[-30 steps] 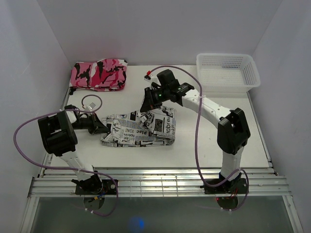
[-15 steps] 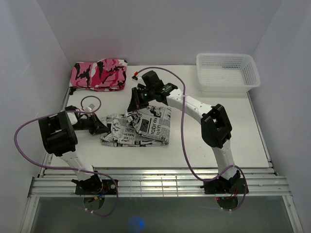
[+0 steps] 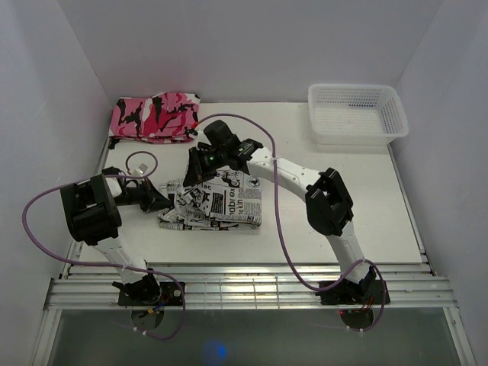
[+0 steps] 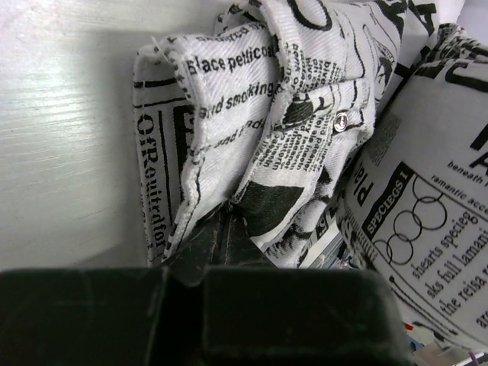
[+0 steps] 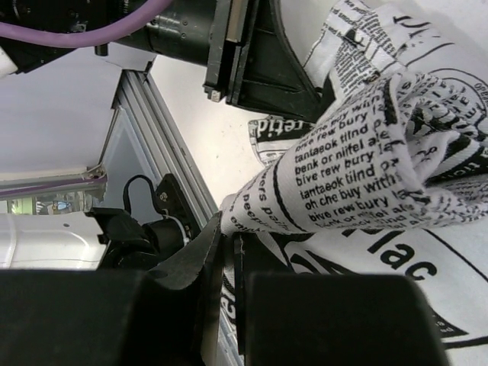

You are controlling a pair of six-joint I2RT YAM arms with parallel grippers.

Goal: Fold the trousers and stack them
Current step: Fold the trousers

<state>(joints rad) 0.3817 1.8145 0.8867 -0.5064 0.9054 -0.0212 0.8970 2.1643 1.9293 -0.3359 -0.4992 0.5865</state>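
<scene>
The newspaper-print trousers (image 3: 221, 202) lie partly folded on the table's left middle. My right gripper (image 3: 195, 173) is shut on a fold of the trousers (image 5: 358, 183) and holds it lifted above the pile's left part. My left gripper (image 3: 162, 204) is shut on the trousers' left edge (image 4: 229, 99), low at the table, its fingers pinching the cloth. The two grippers are close together, the right one just above and behind the left.
A folded pink camouflage garment (image 3: 155, 116) lies at the back left. A white mesh basket (image 3: 356, 113) stands at the back right. The table's metal front rail (image 3: 244, 290) runs along the near edge.
My right gripper has carried the lifted fold of the trousers leftward over the pile toward the left gripper. The left gripper has stayed in place.
</scene>
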